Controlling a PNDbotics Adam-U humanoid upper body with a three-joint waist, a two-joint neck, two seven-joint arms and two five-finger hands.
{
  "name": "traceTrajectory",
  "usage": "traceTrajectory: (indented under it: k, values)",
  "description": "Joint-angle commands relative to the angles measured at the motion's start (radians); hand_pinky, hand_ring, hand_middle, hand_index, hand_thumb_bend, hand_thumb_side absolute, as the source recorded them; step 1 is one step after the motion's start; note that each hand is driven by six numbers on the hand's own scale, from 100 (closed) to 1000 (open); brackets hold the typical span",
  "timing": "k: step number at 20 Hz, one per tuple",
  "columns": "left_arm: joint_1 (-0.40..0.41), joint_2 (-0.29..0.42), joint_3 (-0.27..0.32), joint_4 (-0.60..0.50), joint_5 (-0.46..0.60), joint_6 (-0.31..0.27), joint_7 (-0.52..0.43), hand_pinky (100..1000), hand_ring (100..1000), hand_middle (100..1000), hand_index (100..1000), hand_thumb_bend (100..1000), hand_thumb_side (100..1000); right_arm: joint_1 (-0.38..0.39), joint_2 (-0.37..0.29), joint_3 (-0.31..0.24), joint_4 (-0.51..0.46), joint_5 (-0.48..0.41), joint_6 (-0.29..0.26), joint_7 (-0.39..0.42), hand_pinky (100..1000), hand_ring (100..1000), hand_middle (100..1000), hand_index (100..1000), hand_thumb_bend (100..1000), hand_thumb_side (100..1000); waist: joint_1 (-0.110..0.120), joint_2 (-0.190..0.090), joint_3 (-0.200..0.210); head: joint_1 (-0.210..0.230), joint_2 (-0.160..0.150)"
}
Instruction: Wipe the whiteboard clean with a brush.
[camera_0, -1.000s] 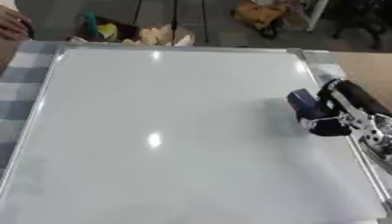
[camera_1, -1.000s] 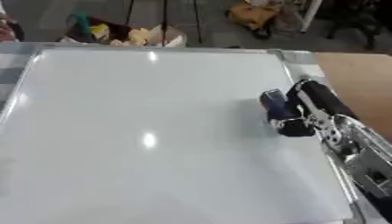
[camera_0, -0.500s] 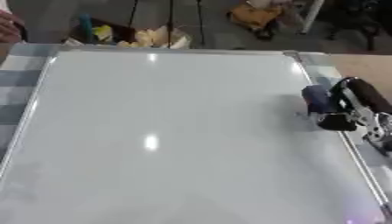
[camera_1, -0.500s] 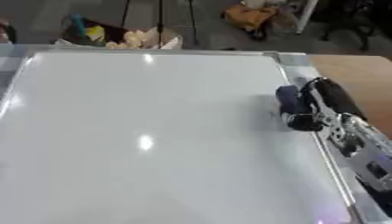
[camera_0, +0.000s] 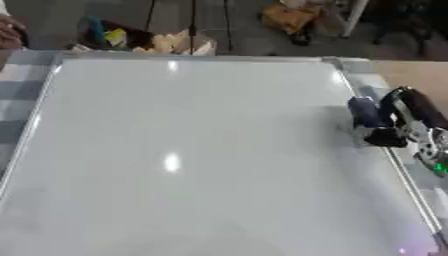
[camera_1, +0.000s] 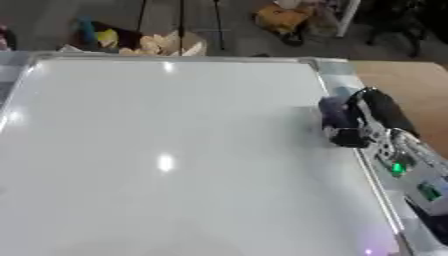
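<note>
The whiteboard (camera_0: 192, 150) lies flat on the worktop, apparently clean; the right robot hand (camera_0: 411, 117) grips the brush (camera_0: 367, 115) at its right edge; next, probably sweep leftward across any remaining marks.

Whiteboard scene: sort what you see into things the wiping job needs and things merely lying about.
Job:
whiteboard, lying flat
dark blue brush, at the board's right edge
right hand, curled round the brush

Lying about:
clutter on the floor beyond the board's far edge
wooden surface right of the board
</note>
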Motion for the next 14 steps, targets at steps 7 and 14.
traceTrajectory:
  k: [7, 14]
  values:
    - [-0.012, 0.01, -0.003, -0.018, -0.001, 0.0, -0.006, 355, 712, 576, 481, 126, 960, -0.02, -0.045, 0.012, -0.004, 0.054, 0.019, 0.008, 315, 468, 263, 100, 100, 147, 0.0, -0.02, 0.0, -0.007, -0.012]
    - [-0.014, 0.01, -0.004, -0.018, 0.002, 0.001, -0.008, 355, 711, 576, 481, 126, 960, -0.029, -0.044, 0.031, 0.021, 0.143, 0.032, 0.036, 346, 475, 244, 100, 100, 158, -0.004, -0.02, 0.008, -0.009, -0.011]
